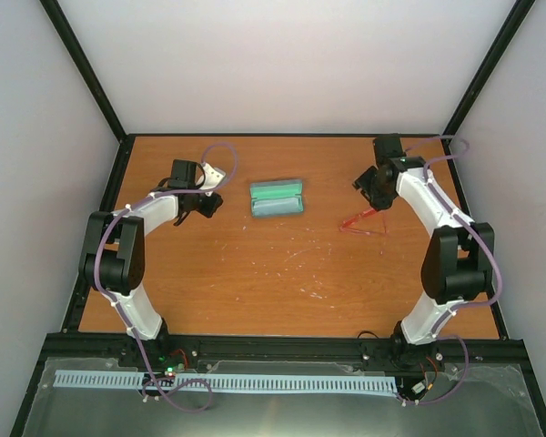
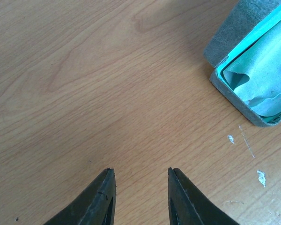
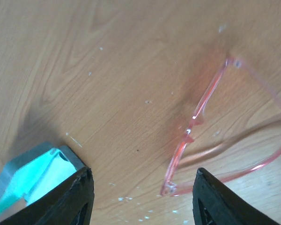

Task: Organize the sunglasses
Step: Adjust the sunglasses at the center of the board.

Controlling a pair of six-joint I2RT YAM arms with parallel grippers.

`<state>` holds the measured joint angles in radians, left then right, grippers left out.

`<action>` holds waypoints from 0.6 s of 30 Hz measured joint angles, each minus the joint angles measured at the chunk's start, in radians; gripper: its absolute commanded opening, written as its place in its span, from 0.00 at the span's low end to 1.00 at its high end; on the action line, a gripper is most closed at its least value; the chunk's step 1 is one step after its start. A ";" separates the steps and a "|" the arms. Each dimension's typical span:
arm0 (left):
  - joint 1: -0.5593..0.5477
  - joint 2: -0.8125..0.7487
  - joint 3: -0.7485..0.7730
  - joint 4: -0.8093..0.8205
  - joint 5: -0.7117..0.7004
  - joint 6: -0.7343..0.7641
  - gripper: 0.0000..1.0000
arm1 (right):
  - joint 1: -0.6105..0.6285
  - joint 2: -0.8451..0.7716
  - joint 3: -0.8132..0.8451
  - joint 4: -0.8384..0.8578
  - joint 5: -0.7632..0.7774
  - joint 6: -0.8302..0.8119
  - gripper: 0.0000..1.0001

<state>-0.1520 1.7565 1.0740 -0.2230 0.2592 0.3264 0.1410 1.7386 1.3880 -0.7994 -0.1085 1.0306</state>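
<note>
Sunglasses [image 3: 197, 111] lie on the table [image 1: 255, 273] right of the open case [image 1: 278, 198], seemingly unfolded. I see my right gripper [image 3: 143, 182] about half open over them and the left gripper [image 2: 140, 171] partly open, both empty.

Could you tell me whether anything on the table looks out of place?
The sunglasses lie loose on the table, temples unfolded, outside the open case, whose cloth sits crumpled inside.
</note>
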 measured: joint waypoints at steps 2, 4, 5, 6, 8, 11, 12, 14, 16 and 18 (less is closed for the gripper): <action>0.000 0.000 0.000 0.000 0.001 0.002 0.33 | -0.002 -0.027 0.024 -0.031 0.031 -0.145 0.49; 0.000 0.000 0.000 0.000 0.002 0.006 0.33 | -0.005 -0.023 0.051 -0.074 0.055 -0.274 0.39; 0.000 0.000 0.000 0.000 0.003 0.007 0.33 | -0.010 0.001 0.083 -0.117 0.069 -0.340 0.38; 0.000 0.000 0.000 -0.001 0.004 0.010 0.33 | -0.018 0.035 0.117 -0.157 0.083 -0.395 0.40; 0.000 0.000 0.000 -0.002 0.003 0.018 0.33 | -0.032 0.123 0.192 -0.227 0.120 -0.500 0.48; 0.000 0.000 0.000 -0.002 0.002 0.029 0.33 | -0.047 0.237 0.268 -0.290 0.180 -0.674 0.56; 0.000 0.000 0.000 -0.003 0.001 0.032 0.33 | -0.049 0.249 0.272 -0.295 0.184 -0.710 0.57; 0.000 0.000 0.000 -0.003 -0.002 0.036 0.33 | -0.055 0.254 0.271 -0.306 0.167 -0.798 0.58; 0.000 0.000 0.000 -0.005 -0.005 0.040 0.33 | -0.056 0.246 0.274 -0.311 0.161 -0.843 0.57; 0.000 0.000 0.000 -0.010 -0.005 0.042 0.33 | -0.056 0.246 0.281 -0.323 0.151 -0.872 0.51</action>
<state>-0.1516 1.7565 1.0740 -0.2325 0.2539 0.3679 0.0845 1.9850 1.6688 -1.1225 0.0425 0.1589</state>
